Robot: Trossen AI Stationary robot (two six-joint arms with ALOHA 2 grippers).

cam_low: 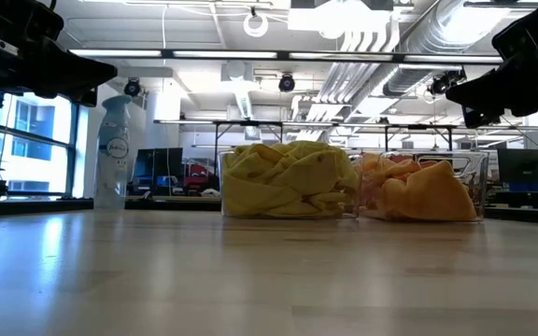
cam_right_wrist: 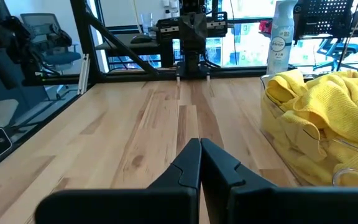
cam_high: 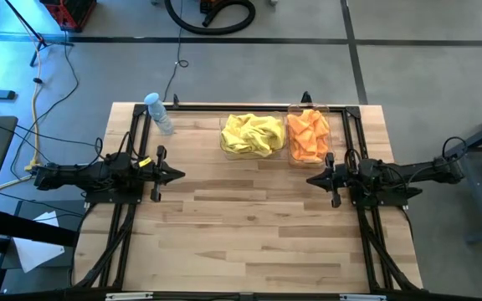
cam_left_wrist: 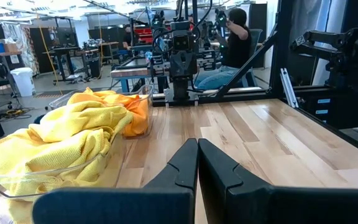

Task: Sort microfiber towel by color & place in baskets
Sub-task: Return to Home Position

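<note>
The left gripper [cam_high: 176, 175] hovers over the left part of the tabletop [cam_high: 249, 226], pointing inward toward the middle, its jaws closed with only a thin slit between them and nothing held. Beyond it, near the far left corner, stands a spray bottle [cam_high: 159, 113]. At the far edge, near the middle, the left basket [cam_low: 223, 182] holds the yellow microfiber towels [cam_high: 252, 134], heaped above its rim. Just beside it to the right, the right basket [cam_low: 480, 187] holds the orange microfiber towels [cam_high: 308, 136]. The right gripper [cam_high: 314, 179] hovers over the right part of the tabletop, facing the left one and well apart from it, its jaws likewise closed on nothing.
</note>
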